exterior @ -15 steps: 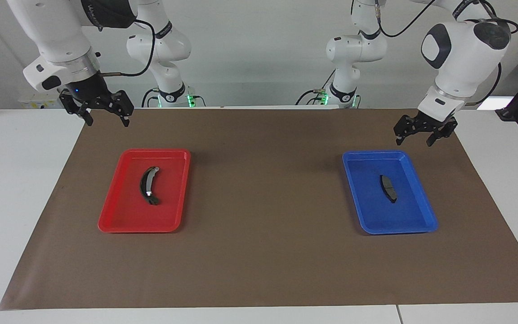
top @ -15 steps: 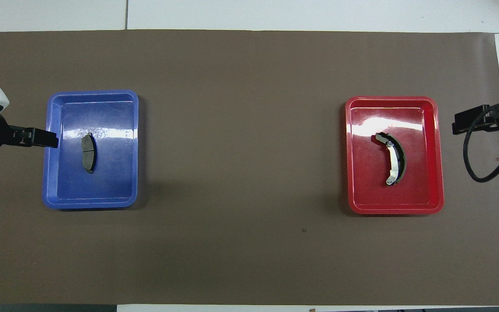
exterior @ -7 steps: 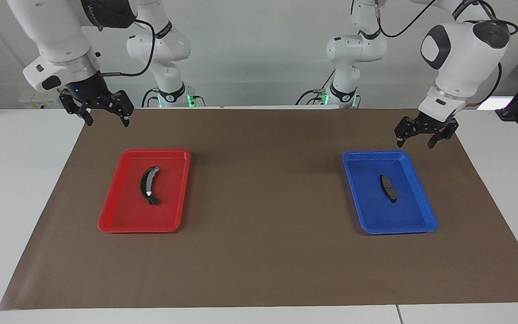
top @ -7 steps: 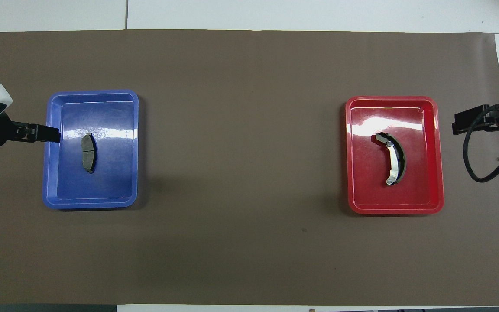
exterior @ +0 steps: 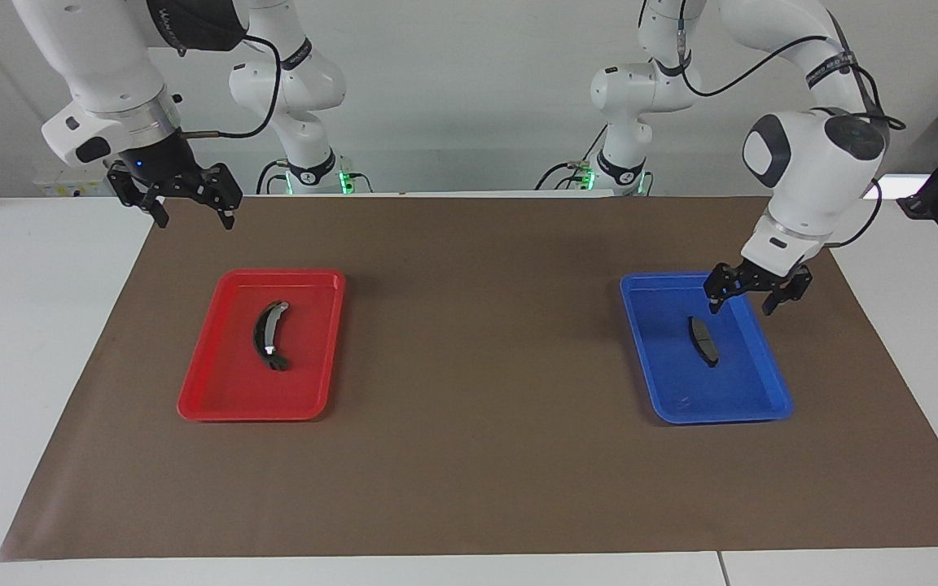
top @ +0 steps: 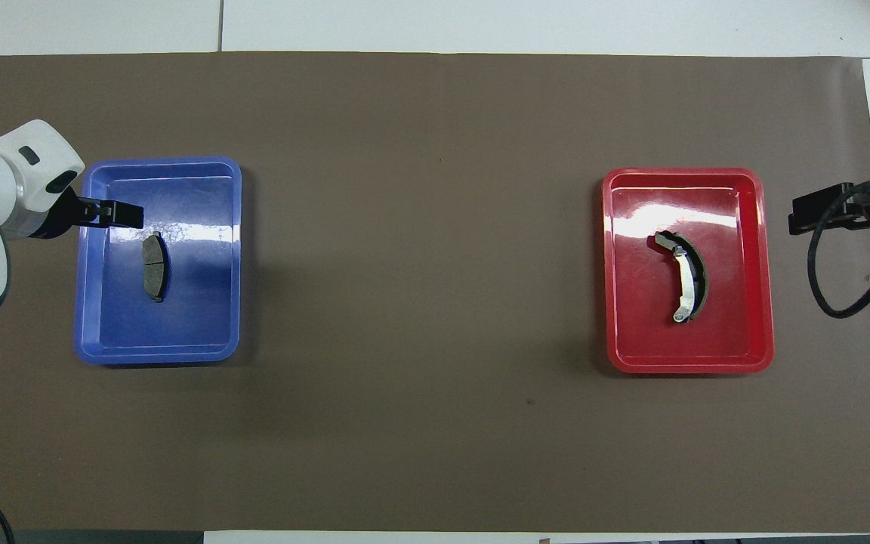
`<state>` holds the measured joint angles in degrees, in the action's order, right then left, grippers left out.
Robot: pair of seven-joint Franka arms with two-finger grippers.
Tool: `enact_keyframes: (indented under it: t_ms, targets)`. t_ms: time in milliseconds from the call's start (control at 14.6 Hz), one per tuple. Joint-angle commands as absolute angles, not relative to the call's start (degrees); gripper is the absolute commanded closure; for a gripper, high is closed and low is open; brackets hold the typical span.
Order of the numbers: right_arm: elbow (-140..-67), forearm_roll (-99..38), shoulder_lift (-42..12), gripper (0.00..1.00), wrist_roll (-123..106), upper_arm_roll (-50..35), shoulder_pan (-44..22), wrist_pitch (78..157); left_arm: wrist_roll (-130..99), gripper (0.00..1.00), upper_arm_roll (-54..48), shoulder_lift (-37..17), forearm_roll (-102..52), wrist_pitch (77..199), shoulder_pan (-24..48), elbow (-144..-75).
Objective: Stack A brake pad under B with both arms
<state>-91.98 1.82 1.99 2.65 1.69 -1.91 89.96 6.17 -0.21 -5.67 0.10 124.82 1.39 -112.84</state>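
Pad A (exterior: 703,340) lies flat in blue tray (exterior: 766,403); left gripper (exterior: 755,296) hangs over tray, fingers spread, empty. Looks stiff, dense, thin: pinch across short width mid-length. B (exterior: 269,334) in red tray (exterior: 200,391); right gripper (exterior: 189,209) waits spread, well apart from blue tray.

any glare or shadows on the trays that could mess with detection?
Overhead view: white glare bands on the blue tray above the A brake pad and on the red tray above B. Facing view: no glare, soft tray shadows only.
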Motion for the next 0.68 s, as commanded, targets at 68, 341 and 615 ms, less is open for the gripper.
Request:
enact_keyframes:
  t_ms: [68, 341, 615]
  targets:
    - [-93.6, 1.7, 3.2, 0.0, 1.6, 1.5, -1.5, 90.8, 6.2, 0.03, -0.4, -9.8, 0.8, 133.4, 0.0, -116.6]
    - [-93.6, 1.8, 3.3, 0.0, 1.5, 1.5, -1.5, 90.5, 5.7, 0.1, -0.4, -9.9, 0.8, 138.4, -0.8, -123.5]
    - [-93.6, 1.7, 3.3, 0.0, 1.4, 1.5, -1.5, 90.5, 5.6, 0.31, -0.4, -10.7, 0.8, 138.3, -0.8, -125.0]
